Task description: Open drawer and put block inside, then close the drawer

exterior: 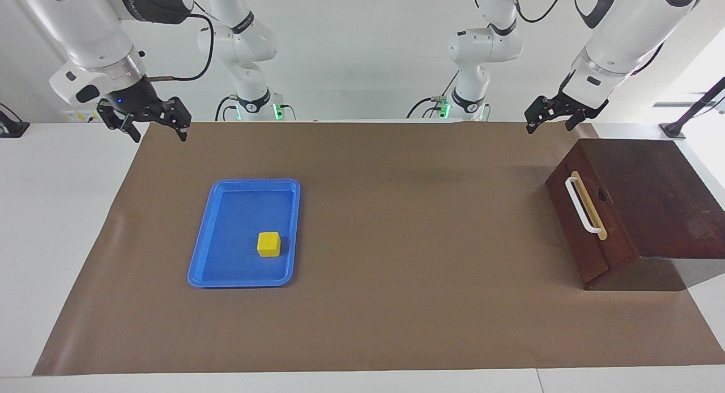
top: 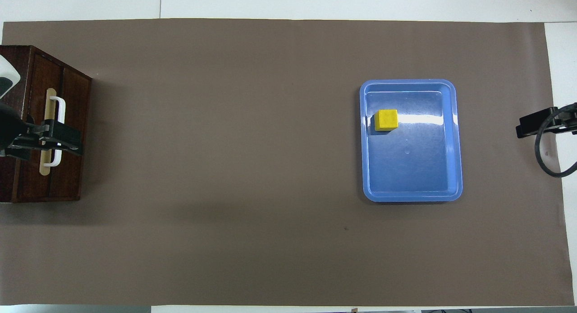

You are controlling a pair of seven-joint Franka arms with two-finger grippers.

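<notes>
One block (exterior: 269,244) lies in the blue tray (exterior: 204,251).

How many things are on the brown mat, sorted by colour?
Yellow: 1, the block
Blue: 1, the tray holding the block
Dark brown: 1, the drawer box, drawer shut
Black: 0, the left gripper and the right gripper are both open, up in the air
Total: 3

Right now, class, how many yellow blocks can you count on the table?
1. The yellow block sits in the blue tray, toward the right arm's end. The shut drawer could hide more.
</notes>
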